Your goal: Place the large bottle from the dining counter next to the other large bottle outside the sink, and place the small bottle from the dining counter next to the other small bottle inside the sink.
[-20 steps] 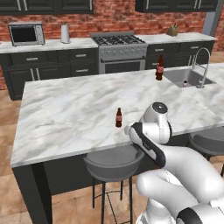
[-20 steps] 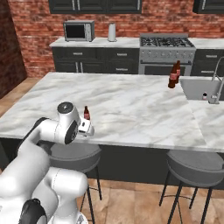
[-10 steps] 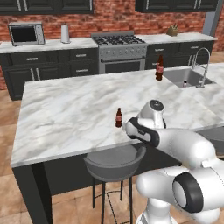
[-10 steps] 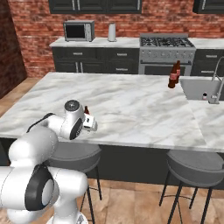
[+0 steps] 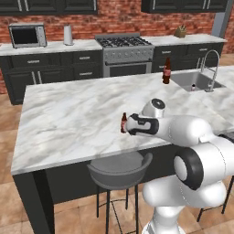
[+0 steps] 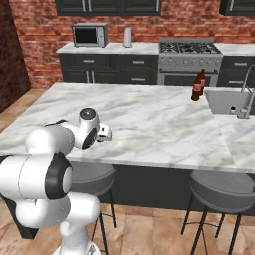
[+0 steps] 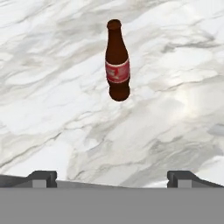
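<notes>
Brown small bottle (image 7: 117,61) stands ungrasped on the marble desk (image 5: 73,114); open, empty gripper (image 7: 112,178) faces it. Only the large bottle's placement looks complete.

You are looking at evenly lit rendered pictures, bright and flat, with no blur and no bending at the edges. On the counter (image 5: 82,114) the marble catches a soft pale sheen, strongest in the hand view to the right of the bottle (image 7: 117,61). That bottle throws only a faint smudge of shadow at its foot, so the light probably comes from above. The brick wall (image 6: 45,20) reads darker. Far things look coarse and pixelled.
</notes>
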